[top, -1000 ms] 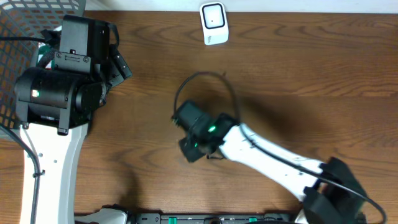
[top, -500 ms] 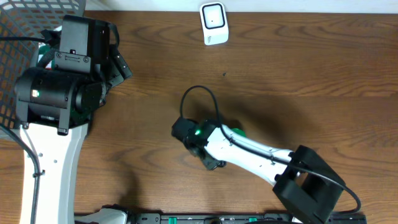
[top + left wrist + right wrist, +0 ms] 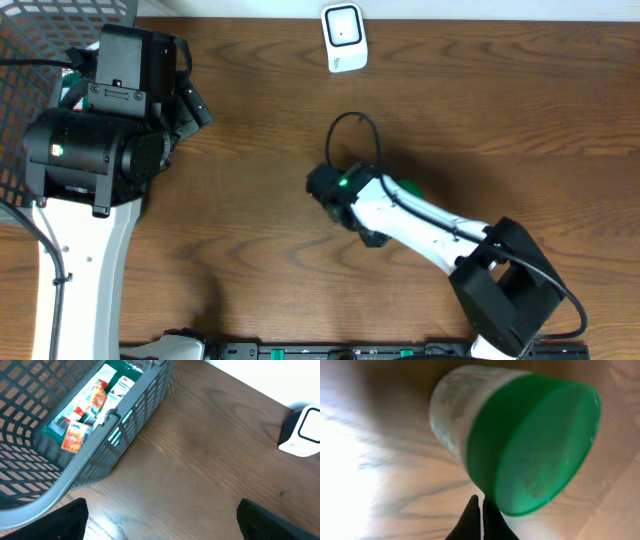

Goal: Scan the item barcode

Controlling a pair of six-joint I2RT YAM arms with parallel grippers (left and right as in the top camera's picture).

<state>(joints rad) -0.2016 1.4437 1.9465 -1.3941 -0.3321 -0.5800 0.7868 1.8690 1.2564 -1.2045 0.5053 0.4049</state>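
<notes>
overhead: top-down, table (image 3: pixel 500 100) | left wrist: oblique, basket (image 3: pixel 95 455), scanner (image 3: pixel 302 435) shared | right wrist: close-up, tub (image 3: pixel 520 445)

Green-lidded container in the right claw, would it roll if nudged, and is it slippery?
The green-lidded container looks round but is held tilted in the air by the right claw, so a nudge would probably not roll it. Its glossy lid and translucent wall suggest light, rather slippery plastic.

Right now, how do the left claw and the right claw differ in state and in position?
The left claw is wide open, while the right claw is shut, its tips pressed together. The left claw hangs beside the grey basket at the left side of the table; the right claw is near its middle. Only the left is empty: the right holds the green-lidded container by its rim.
</notes>
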